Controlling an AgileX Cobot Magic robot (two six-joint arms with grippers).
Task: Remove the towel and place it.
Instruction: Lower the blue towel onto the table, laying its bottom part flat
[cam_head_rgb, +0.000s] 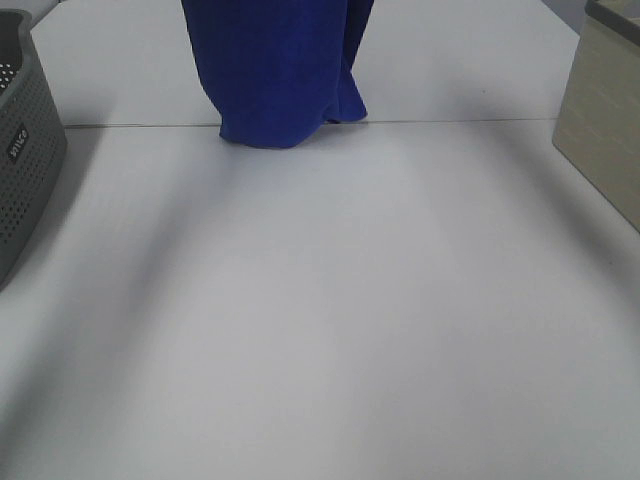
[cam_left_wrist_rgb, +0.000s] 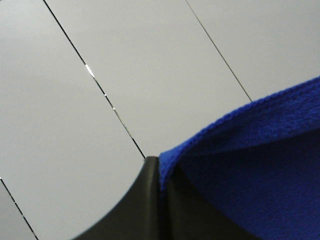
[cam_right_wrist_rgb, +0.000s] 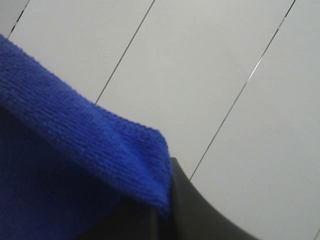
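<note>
The royal-blue towel hangs down from above the top edge of the exterior high view. Its bunched lower end reaches the white table at the far seam. Neither gripper shows in that view. In the left wrist view my left gripper is shut, its dark fingers pinching the towel at its upper hem. In the right wrist view my right gripper is shut on a corner of the towel, which folds over the fingertip. No tag shows.
A grey perforated basket stands at the table's left edge. A beige bin stands at the right edge. Behind the grippers, both wrist views show only white panels with thin dark seams.
</note>
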